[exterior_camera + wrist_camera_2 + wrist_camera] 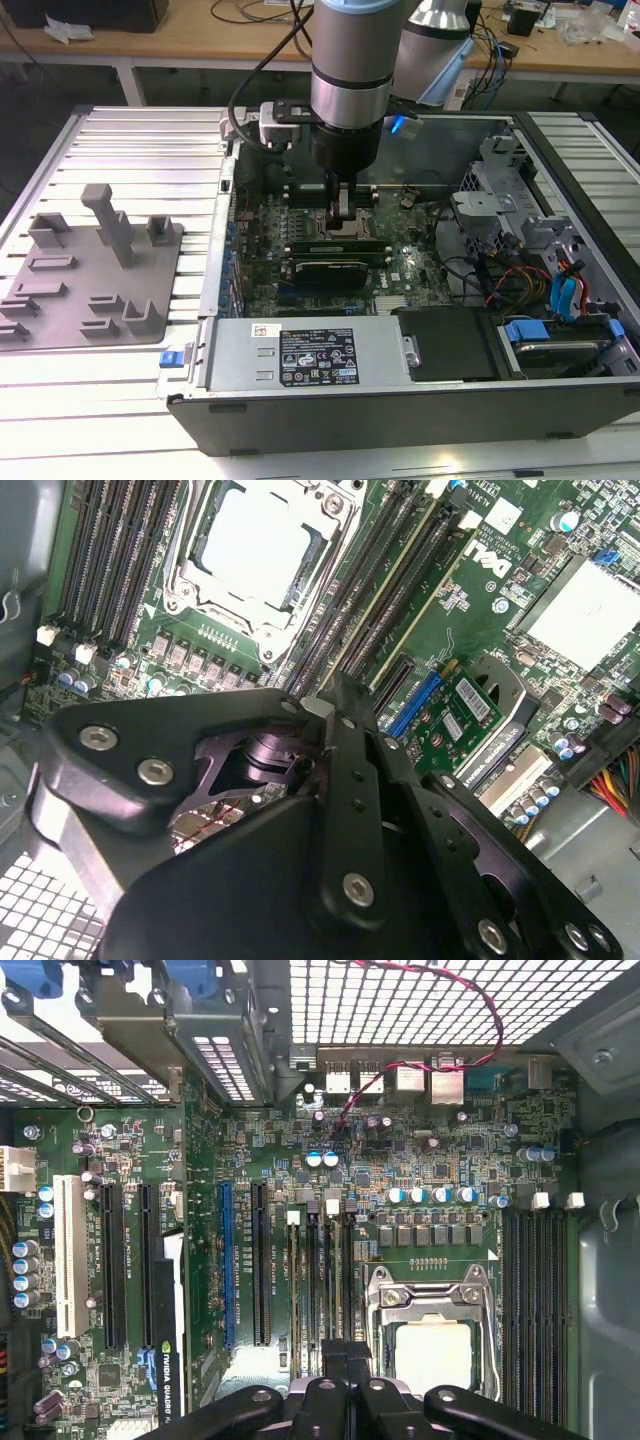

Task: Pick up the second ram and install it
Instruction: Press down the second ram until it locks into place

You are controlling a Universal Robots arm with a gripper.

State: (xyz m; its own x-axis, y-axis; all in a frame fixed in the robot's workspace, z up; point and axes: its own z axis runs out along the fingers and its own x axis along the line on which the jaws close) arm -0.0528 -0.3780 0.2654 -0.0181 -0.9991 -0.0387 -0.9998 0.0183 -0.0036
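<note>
black end effector [345, 212] hangs low inside an open computer case [400, 400], just above the motherboard [400, 262], with its fingers drawn close together. in the second wrist view the end effector [335, 695] tapers to a narrow tip over the memory slots [375, 600] beside the processor socket [262, 550]. the second ram [405, 585], a thin green stick, sits upright in one of these slots, and the tip is above it, near its middle; whether the fingers clasp it, press on it or do neither cannot be told. in the first wrist view the end effector [345, 1365] points at the same bank of slots [320, 1280]. room is tight: case walls rise on every side, the power supply [310, 355] lines the near edge, and a drive cage [490, 200] with coloured cables [560, 290] crowds the exterior view's right. a graphics card [330, 270] lies just in front of the tip. outside the case, on the exterior view's left, grey holder blocks [110, 235] stand on the slatted desk [140, 150], well apart from the arm.
</note>
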